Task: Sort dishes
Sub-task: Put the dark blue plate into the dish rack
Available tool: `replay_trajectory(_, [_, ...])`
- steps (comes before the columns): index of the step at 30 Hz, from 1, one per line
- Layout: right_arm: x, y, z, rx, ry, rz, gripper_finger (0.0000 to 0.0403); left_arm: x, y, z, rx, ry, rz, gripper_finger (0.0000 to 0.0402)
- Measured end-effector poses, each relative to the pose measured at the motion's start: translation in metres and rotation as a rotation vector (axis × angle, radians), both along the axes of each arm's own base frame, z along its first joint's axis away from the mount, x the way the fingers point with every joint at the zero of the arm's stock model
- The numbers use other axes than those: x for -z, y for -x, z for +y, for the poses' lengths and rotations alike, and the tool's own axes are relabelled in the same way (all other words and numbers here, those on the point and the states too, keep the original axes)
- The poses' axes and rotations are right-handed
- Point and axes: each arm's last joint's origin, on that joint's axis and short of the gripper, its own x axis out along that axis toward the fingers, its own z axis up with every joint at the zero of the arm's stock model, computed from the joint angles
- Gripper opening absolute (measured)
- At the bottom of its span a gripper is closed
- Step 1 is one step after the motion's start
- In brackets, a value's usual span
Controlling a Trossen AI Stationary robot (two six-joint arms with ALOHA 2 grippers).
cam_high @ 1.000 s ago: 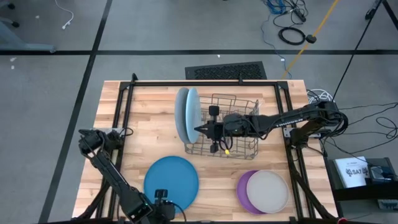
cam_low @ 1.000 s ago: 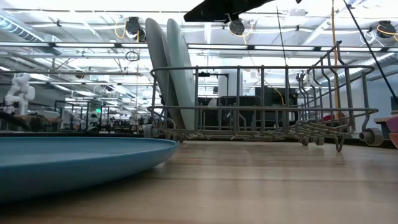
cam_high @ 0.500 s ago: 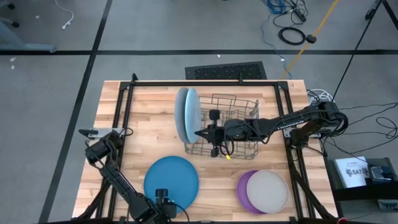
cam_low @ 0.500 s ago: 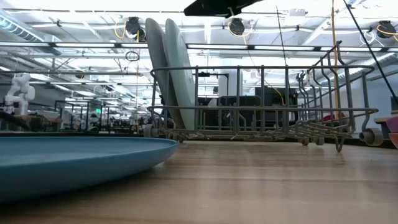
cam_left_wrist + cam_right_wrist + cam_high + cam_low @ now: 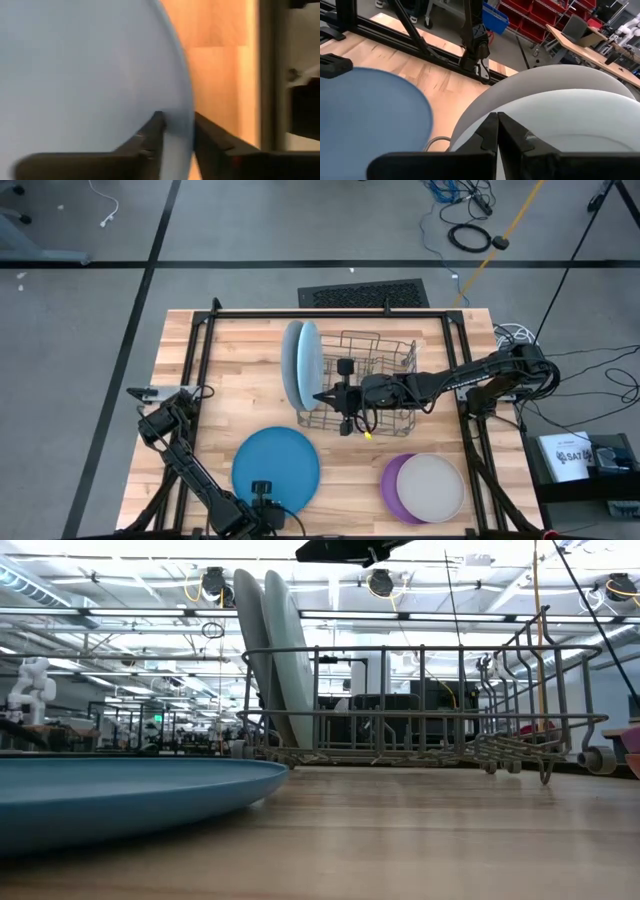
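A round flat darker blue plastic plate [image 5: 276,469] lies on the wooden table [image 5: 240,370] at the lower centre-left of the high view, and the left gripper [image 5: 176,134] at the bottom edge has its fingers straddling the plate's rim, though a firm pinch cannot be told. Two larger plates, one grey [image 5: 291,364] and one light blue [image 5: 310,362], stand upright in the grey wire dish rack [image 5: 380,385] mid-frame, while a beige-grey plate [image 5: 433,487] rests on a purple one [image 5: 392,481] at lower right. The right gripper [image 5: 320,393], fingers pressed together and holding nothing, hovers over the rack just beside the upright plates.

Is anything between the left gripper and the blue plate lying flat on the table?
Nothing visible. The left gripper already has its fingers either side of the blue plate's rim at the table's near edge. The right gripper hovers, shut, over the dish rack.
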Motion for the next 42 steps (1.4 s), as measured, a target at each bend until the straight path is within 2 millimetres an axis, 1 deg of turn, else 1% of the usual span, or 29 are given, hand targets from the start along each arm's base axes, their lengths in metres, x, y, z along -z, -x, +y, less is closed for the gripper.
replay_trajectory(2, [0.0,0.0,0.0,0.0,-0.001,0.0,0.0,0.0,-0.001,0.002,-0.003,-0.02,-0.011,0.003])
replay_trajectory(4, [0.0,0.0,0.001,-0.002,-0.001,0.0,0.0,0.0,-0.001,0.002,-0.005,-0.021,-0.014,0.0014])
replay_trajectory(10, [0.0,0.0,0.003,-0.01,-0.001,0.0,0.0,-0.001,0.0,0.001,-0.004,-0.001,-0.007,0.0003])
replay_trajectory(18, [0.0,0.001,0.005,-0.017,-0.001,-0.001,0.0,-0.019,0.001,0.004,-0.009,0.026,-0.044,0.0])
replay_trajectory(21, [0.0,0.001,0.006,-0.02,0.001,-0.001,0.0,-0.029,0.001,0.006,-0.013,0.036,-0.069,0.0001])
replay_trajectory(25, [-0.001,0.001,0.01,-0.032,0.008,-0.007,0.0,-0.048,0.002,0.009,-0.021,0.051,-0.132,0.0001])
replay_trajectory(32, [-0.004,0.004,0.021,-0.071,0.025,-0.028,0.0,-0.081,0.006,0.015,-0.013,0.086,-0.233,0.0001])
replay_trajectory(37, [-0.013,0.011,0.031,-0.107,0.045,-0.053,0.0,-0.103,0.008,0.019,0.019,0.118,-0.3,0.0001])
replay_trajectory(42, [-0.028,0.023,0.039,-0.109,0.072,-0.102,0.0,-0.123,0.012,0.023,0.054,0.152,-0.347,0.0001])
